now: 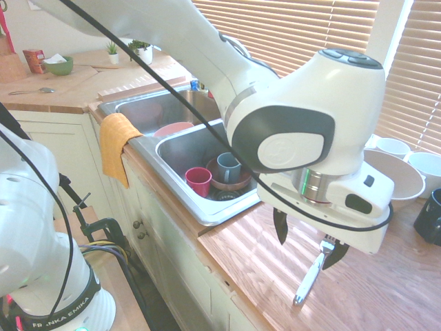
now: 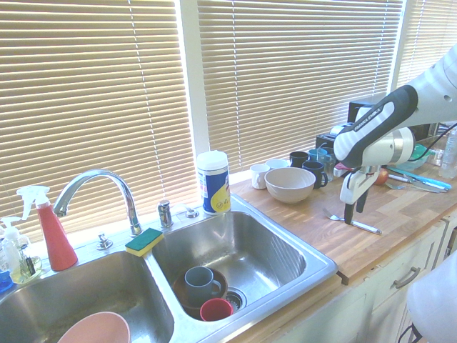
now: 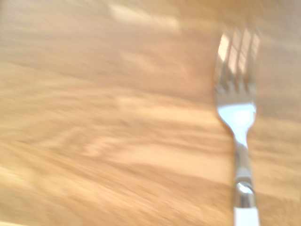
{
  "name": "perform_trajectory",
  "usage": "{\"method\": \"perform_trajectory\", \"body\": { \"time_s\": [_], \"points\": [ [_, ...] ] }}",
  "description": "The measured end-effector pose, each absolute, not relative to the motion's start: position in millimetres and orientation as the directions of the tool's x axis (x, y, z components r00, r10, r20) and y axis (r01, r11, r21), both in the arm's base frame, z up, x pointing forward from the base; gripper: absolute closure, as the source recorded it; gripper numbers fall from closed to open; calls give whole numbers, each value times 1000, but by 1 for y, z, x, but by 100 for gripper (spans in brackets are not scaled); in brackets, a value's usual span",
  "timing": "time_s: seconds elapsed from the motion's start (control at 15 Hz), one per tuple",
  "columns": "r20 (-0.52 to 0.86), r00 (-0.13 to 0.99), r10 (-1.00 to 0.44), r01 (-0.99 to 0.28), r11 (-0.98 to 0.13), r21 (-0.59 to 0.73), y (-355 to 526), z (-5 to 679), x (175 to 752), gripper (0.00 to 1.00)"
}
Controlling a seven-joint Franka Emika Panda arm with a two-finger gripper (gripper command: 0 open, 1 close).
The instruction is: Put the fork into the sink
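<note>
Cloth (image 1: 117, 143) hangs at the front of the sink (image 1: 180, 209), presumably to keep it within reach for drying. Inside the right-hand basin, the blue mug (image 1: 228, 167) sits in the brown bowl (image 1: 242, 182) with the red mug (image 1: 198, 181) beside it, probably awaiting washing. Next, the end effector (image 1: 304, 254) points down over the worktop (image 1: 241, 258), its fingers spread wide and gripping nothing; this spacing would admit the slim fork (image 1: 308, 281). The fork lies flat on the worktop, outside the sink, white handle toward the front edge. Raising it should require centring the fingers across the neck or handle before closure; an offset approach could push it aside. Farther right, the large bowl (image 1: 396, 174) stands apart from the fork.
</note>
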State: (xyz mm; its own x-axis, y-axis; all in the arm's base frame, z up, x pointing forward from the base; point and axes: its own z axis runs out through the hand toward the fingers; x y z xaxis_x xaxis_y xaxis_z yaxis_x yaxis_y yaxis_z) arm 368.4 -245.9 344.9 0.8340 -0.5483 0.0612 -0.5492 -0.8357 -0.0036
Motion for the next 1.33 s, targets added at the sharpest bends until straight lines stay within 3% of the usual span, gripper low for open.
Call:
{"method": "perform_trajectory", "body": {
  "time_s": [0.07, 0.13, 1.33],
  "points": [
    [58, 830, -555, -556, -831, 1, -251, 340, 367, 0],
    [58, 828, -558, -560, -829, 7, -255, 335, 367, 100],
    [35, 829, -559, -560, -827, 48, -259, 314, 364, 100]
  ]
}}
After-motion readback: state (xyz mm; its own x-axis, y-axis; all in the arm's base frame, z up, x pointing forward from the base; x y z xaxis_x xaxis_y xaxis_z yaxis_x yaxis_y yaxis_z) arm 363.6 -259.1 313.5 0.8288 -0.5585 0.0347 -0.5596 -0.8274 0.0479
